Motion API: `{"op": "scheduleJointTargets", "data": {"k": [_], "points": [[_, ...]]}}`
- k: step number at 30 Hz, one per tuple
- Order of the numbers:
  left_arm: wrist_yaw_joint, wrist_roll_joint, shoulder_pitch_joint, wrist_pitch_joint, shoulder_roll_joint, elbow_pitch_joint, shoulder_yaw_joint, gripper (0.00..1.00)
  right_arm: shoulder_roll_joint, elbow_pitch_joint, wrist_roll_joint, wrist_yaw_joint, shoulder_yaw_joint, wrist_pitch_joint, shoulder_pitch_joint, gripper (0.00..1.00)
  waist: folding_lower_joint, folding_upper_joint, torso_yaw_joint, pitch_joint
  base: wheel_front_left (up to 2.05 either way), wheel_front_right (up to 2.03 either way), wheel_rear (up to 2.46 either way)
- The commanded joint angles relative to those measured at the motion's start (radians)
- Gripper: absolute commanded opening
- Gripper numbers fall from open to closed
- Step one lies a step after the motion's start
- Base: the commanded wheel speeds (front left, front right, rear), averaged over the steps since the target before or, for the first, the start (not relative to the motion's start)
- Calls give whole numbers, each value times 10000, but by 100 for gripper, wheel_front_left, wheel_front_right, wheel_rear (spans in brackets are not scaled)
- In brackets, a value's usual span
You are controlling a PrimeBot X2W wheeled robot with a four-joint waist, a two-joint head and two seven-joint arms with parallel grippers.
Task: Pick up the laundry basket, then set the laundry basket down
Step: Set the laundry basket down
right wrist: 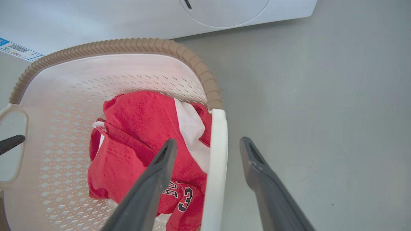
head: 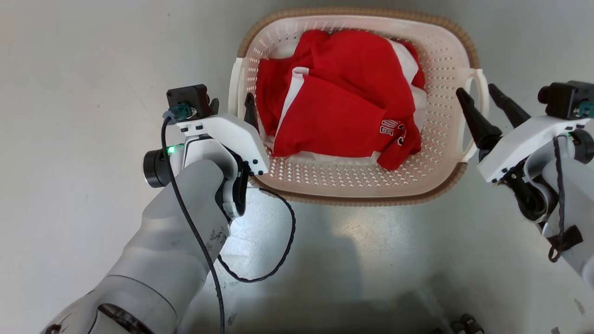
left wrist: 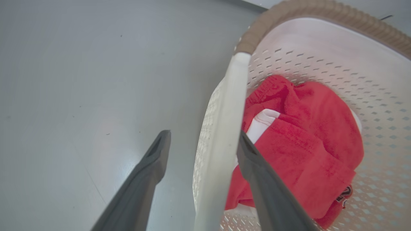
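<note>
Right wrist view has the white washer [right wrist: 96, 19] across its top, close behind the far rim of the laundry basket [right wrist: 106, 48], with a small printed label [right wrist: 19, 49] on the washer's front. Grey floor [head: 69, 93] spreads all around. In the head view the basket stands on it at top centre, directly ahead of the robot and between its two arms. A heap of red and white clothes [head: 343, 93] fills most of the basket's bottom and rises towards both side walls. The pale left forearm [head: 176, 232] reaches up from the lower left. A black cable [head: 283, 250] loops off it over the floor just beside the basket's near rim. The left jaws stand wide apart astride the left handle [left wrist: 221, 144]. One finger [left wrist: 144, 173] is outside over the floor and the other is inside, close against the clothes, and they hold nothing. The right jaws are likewise spread around the right handle [right wrist: 215, 160], gripping nothing. Their inner finger [right wrist: 151, 186] lies over the red cloth and the outer one over bare floor. Whether either inner finger touches its handle cannot be told. A dark fingertip [right wrist: 11, 142] of the left arm pokes through the opening of the far handle.
</note>
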Motion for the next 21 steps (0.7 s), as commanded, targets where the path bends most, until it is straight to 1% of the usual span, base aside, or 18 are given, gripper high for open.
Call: {"op": "scheduleJointTargets", "data": {"k": [1,4,8,9,12,15,21], "points": [[-44,211,333,-63,152,-37,310,100,-57,-30,-85,46,23,-135,825,100,-1,0,-80,-266,0,0,0],[-197,444,532,-63,152,-37,597,100,21,-8,-77,46,-84,-135,968,100,-1,0,-141,-632,0,0,0],[-322,902,841,-63,152,52,985,100,124,11,-100,46,-212,-135,1242,100,-1,0,-222,-1208,0,0,0],[-322,902,841,-63,152,52,985,100,124,11,-100,46,-212,-135,1242,100,-1,0,-222,-1208,0,0,0],[-511,1351,1118,-63,152,-39,1507,100,233,18,-134,46,-370,-135,1510,100,-1,0,-324,-1722,0,0,0],[-669,2116,1511,-63,152,-257,2147,100,366,-73,-215,46,-616,-135,1811,100,-1,0,-469,-2272,0,0,0],[-1155,3553,2675,-63,152,-884,3296,100,528,-257,-562,46,-1217,-135,2572,100,-1,0,-647,-3402,0,0,0]]}}
